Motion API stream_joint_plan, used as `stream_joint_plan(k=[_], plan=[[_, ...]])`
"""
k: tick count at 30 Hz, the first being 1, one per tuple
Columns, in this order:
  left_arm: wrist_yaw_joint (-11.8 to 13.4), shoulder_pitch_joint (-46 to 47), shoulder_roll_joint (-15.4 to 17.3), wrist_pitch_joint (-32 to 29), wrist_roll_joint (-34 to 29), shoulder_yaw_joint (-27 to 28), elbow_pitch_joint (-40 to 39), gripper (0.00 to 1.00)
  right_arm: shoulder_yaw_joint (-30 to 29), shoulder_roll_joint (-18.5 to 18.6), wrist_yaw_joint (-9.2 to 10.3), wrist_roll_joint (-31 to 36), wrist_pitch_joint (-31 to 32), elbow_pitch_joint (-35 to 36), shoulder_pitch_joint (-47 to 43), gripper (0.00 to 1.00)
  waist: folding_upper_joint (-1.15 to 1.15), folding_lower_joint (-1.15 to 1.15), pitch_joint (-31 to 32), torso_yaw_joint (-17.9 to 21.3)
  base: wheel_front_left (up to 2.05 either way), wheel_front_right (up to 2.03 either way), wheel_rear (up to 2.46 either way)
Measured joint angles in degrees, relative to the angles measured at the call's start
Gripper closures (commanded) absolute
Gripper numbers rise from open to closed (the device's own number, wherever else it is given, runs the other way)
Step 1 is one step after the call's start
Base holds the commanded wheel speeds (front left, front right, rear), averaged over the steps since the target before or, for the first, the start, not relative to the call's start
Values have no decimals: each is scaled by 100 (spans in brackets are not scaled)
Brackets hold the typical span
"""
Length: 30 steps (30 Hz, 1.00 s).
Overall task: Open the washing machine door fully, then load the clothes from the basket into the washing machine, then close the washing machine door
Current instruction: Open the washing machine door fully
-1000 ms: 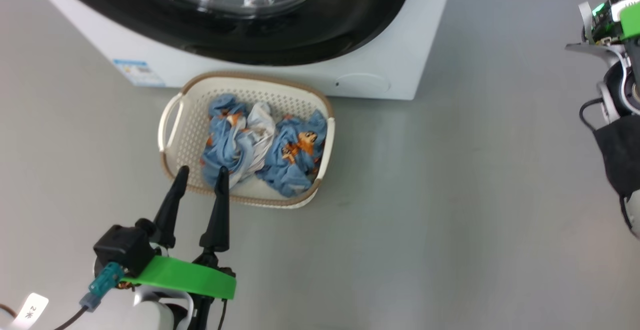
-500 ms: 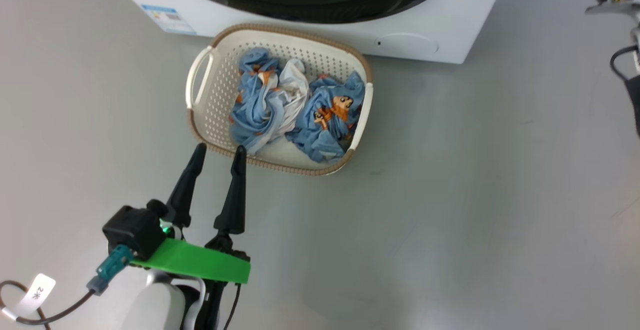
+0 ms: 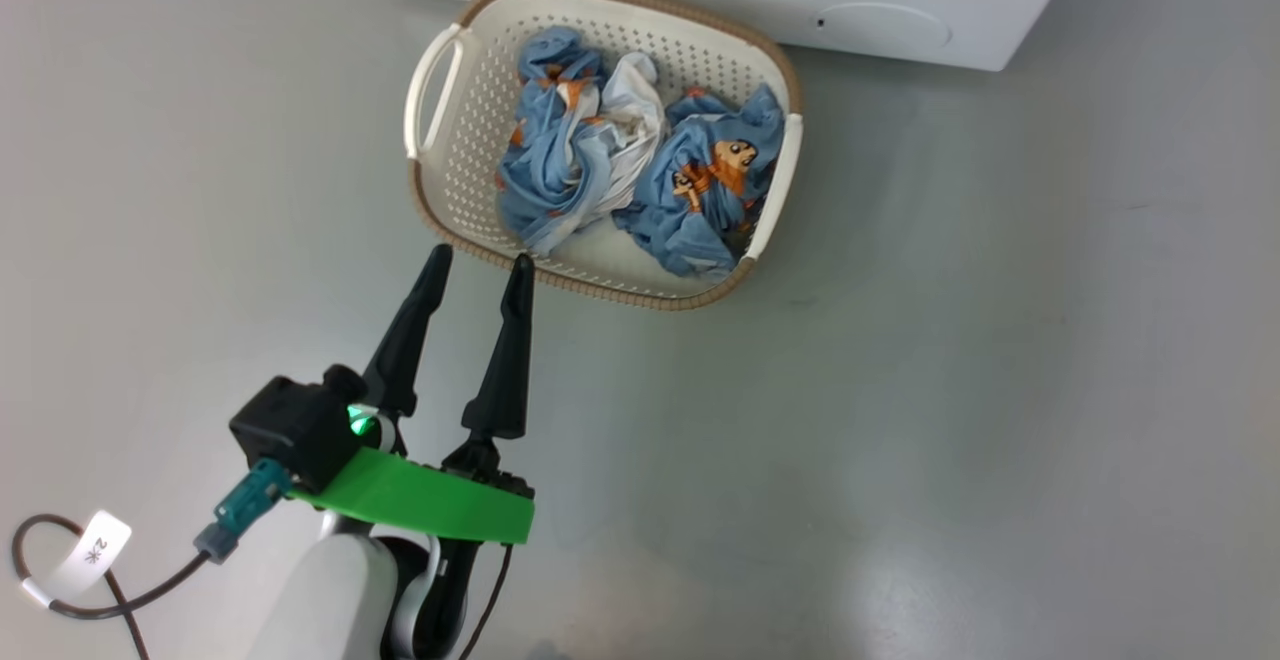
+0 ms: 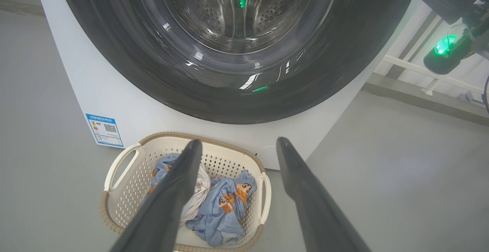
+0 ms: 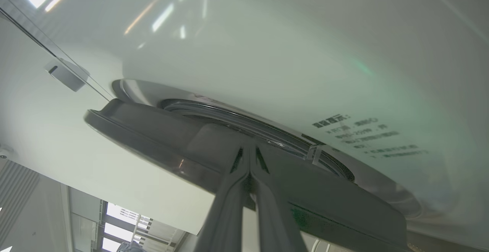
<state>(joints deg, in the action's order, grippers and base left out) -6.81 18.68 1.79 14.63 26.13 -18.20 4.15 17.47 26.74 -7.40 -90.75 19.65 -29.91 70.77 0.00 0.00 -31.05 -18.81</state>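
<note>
Hovering spread wide, the left gripper (image 3: pixel 481 256) has the basket (image 3: pixel 468 178) of clothes (image 3: pixel 556 162) just beyond its tips. The right gripper (image 5: pixel 250 151), pressed together, has the washing machine door (image 5: pixel 153 137) at its tips.

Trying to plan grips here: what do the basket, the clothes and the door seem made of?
Basket: probably moulded plastic, matte cream; even rows of holes, smooth handles. Its brown rim looks woven, perhaps moulded too.
Clothes: soft printed fabric, matte, crumpled into folds.
Door: glossy black plastic or glass, with sharp reflections; its centre is clear.
</note>
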Motion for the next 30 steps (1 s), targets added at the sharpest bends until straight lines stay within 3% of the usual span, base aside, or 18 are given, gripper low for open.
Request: stream_joint_plan(k=[14, 30], plan=[[100, 235, -16, 0, 143, -175, -122, 0, 315, 45, 0, 246, 152, -316, 599, 100, 0, 0, -341, -300, 0, 0, 0], [93, 43, -22, 0, -22, -53, 59, 0, 768, 22, 10, 180, 282, 151, -364, 100, 0, 0, 229, -112, 0, 0, 0]])
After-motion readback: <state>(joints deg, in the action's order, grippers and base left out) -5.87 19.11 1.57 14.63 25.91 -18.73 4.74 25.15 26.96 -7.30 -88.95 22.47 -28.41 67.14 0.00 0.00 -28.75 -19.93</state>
